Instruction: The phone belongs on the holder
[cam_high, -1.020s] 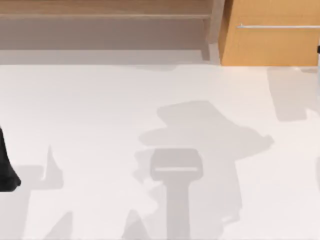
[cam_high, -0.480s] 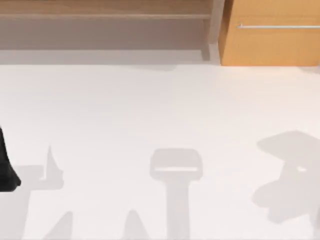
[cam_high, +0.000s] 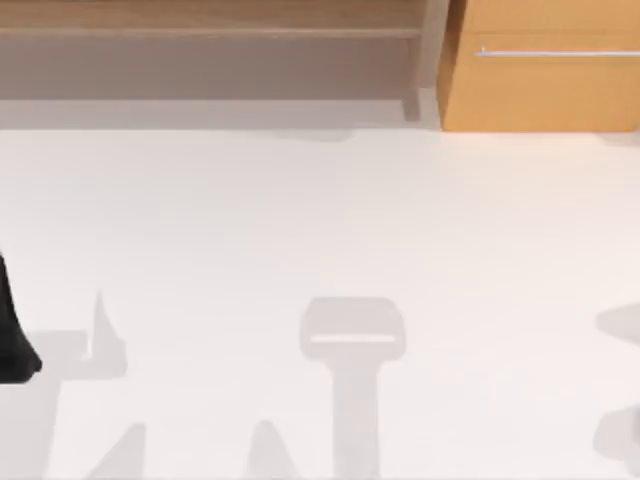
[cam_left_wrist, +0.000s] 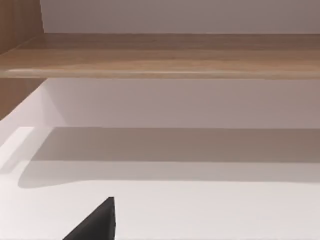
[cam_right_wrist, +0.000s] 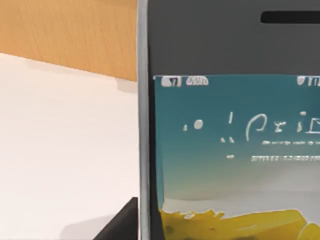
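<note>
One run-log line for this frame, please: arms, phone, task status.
left arm: parked at left edge of table | phone: close before right wrist camera, lit screen facing it | right jaws: state unclear | placement on holder: not confirmed

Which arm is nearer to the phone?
The right. Its wrist view has the phone looming right in front of the camera, screen lit. The left arm sits at the table's left edge, its wrist view facing bare tabletop and a wooden shelf.
</note>
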